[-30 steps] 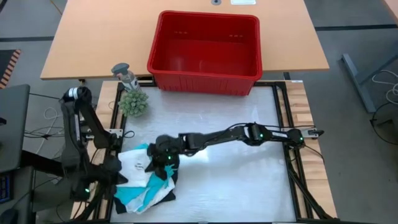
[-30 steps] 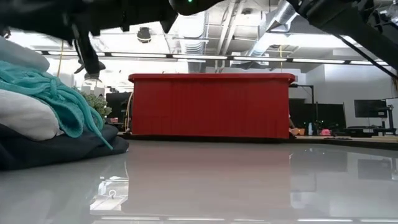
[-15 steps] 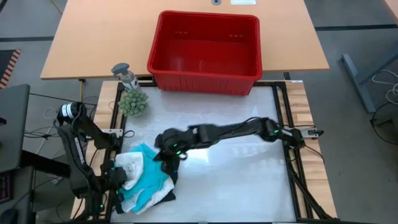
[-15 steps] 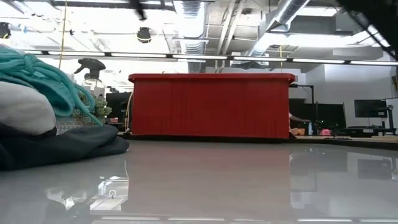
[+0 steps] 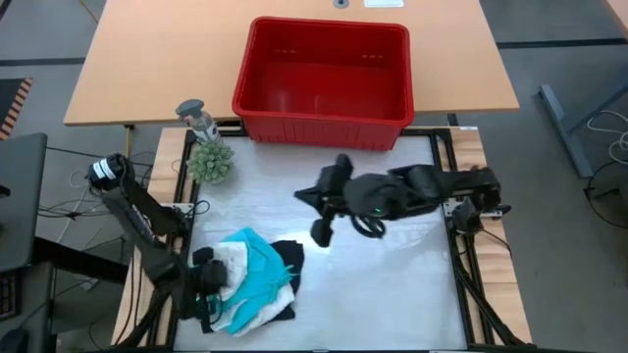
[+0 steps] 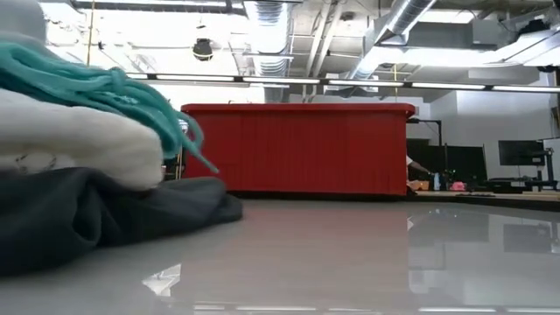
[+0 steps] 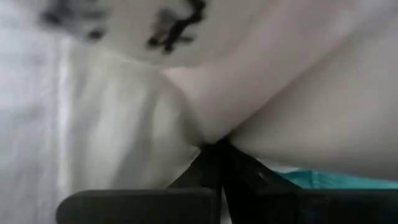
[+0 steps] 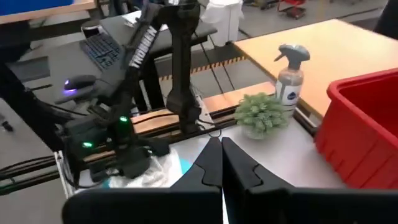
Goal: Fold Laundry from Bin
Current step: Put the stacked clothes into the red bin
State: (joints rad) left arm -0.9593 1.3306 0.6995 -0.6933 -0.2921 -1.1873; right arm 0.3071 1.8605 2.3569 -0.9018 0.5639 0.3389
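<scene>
The laundry (image 5: pixel 250 284) lies in a rumpled heap at the near left corner of the table (image 5: pixel 392 284), with the left gripper (image 5: pixel 208 290) pressed against its left edge. The left wrist view shows that gripper's dark fingers closed to a point, with white cloth (image 7: pixel 124 143) bunched right at the tips; it looks clenched on a fold of the white garment, though the pinch itself is hard to see. Outward from there, the teal piece (image 5: pixel 253 270) is draped over the white one and the black one (image 5: pixel 285 257) sits beneath and to the right.

The right gripper (image 5: pixel 322 231) hangs over the middle of the table, well apart from the heap, its fingers drawn together and holding nothing.

Behind, the bin (image 5: pixel 324 83) stands with nothing in it, beside a small plant (image 5: pixel 211 162) and a spray bottle (image 5: pixel 199 118).

As a judgement: emptying the bin is finished, but no garment is spread flat or folded, so the folding itself is left nearly whole.
</scene>
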